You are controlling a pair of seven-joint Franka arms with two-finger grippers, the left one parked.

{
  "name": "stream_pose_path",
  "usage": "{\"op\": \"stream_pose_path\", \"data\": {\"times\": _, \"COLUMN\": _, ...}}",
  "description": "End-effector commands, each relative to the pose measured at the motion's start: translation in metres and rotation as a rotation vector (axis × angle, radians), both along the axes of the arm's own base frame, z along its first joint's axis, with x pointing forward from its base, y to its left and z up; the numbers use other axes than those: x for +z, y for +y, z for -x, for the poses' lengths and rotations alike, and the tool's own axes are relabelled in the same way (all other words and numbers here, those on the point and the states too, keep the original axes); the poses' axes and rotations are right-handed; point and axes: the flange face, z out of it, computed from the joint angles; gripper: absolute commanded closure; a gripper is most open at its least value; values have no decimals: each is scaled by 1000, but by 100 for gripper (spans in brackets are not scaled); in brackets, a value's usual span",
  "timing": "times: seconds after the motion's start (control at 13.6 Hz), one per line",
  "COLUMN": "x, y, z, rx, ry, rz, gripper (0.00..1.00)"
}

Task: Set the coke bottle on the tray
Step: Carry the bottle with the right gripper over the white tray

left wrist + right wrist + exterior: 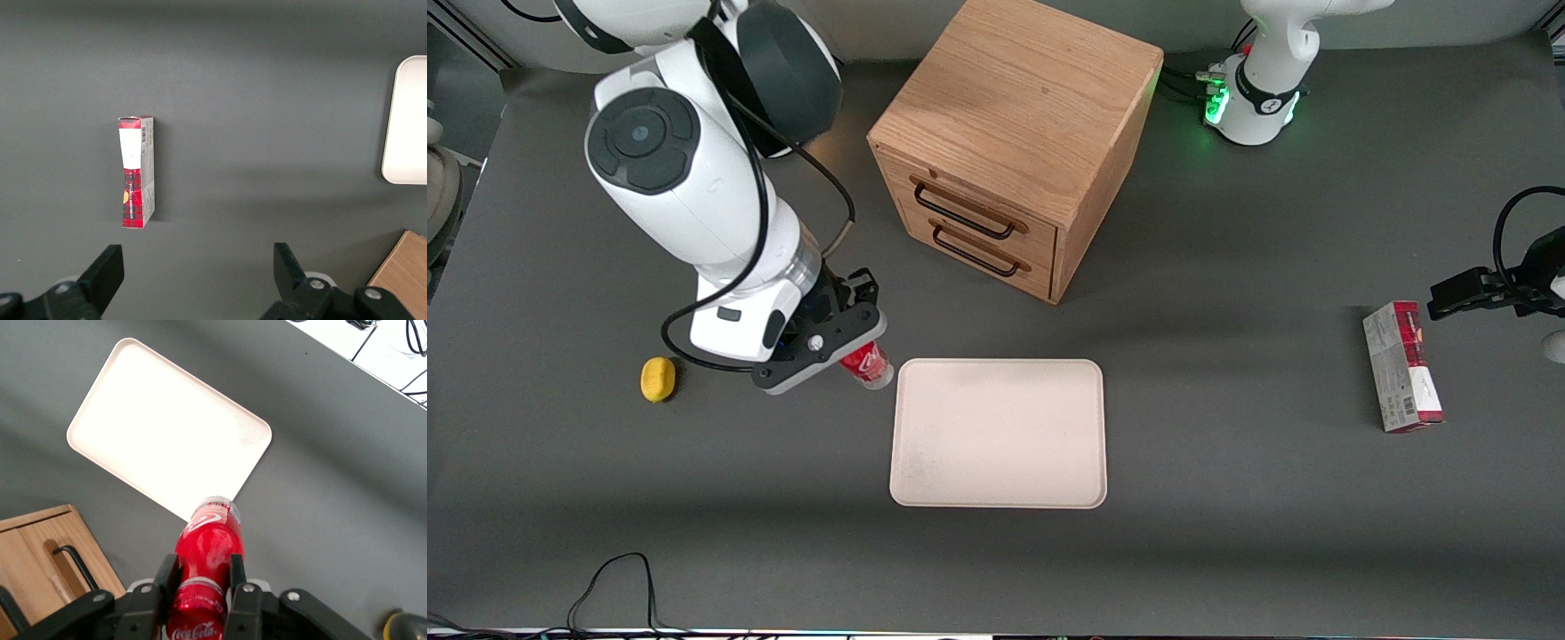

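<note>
My right gripper (852, 348) is shut on the coke bottle (867, 366), a slim red bottle with a white script logo and a clear base. In the right wrist view the gripper (201, 570) has both fingers (165, 573) pressed on the bottle (209, 550), whose clear base points away from the wrist. The bottle hangs tilted above the grey table, just beside a corner of the tray (998, 433), toward the working arm's end. The tray (167, 427) is a flat cream rectangle with rounded corners and nothing on it.
A wooden drawer cabinet (1009, 142) with two black handles stands farther from the front camera than the tray. A yellow lemon (658, 379) lies beside the gripper toward the working arm's end. A red-and-grey carton box (1402, 365) lies toward the parked arm's end.
</note>
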Motion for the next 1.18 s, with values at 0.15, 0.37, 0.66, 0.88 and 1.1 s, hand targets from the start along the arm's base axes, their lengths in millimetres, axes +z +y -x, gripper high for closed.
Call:
{"op": "stream_pose_path", "data": {"times": 0.15, "x": -90, "y": 9, "z": -45, "rx": -20, "ry": -10, "rz": 5, "gripper": 100}}
{"op": "stream_pose_path", "data": {"times": 0.37, "x": -153, "y": 12, "z": -65, "rx": -29, "ry": -7, "rz": 12, "gripper": 100}}
{"op": "stream_pose_path", "data": {"times": 0.66, "x": -207, "y": 15, "z": -76, "rx": -36, "ry": 0, "rz": 20, "gripper": 100}}
{"op": "stream_pose_path", "data": {"times": 0.88, "x": -231, "y": 16, "z": -80, "rx": -37, "ry": -5, "rz": 19, "gripper": 100}}
{"op": "stream_pose_path", "data": {"times": 1.1, "x": -240, "y": 16, "z": -83, "rx": -41, "ry": -15, "rz": 15, "gripper": 100}}
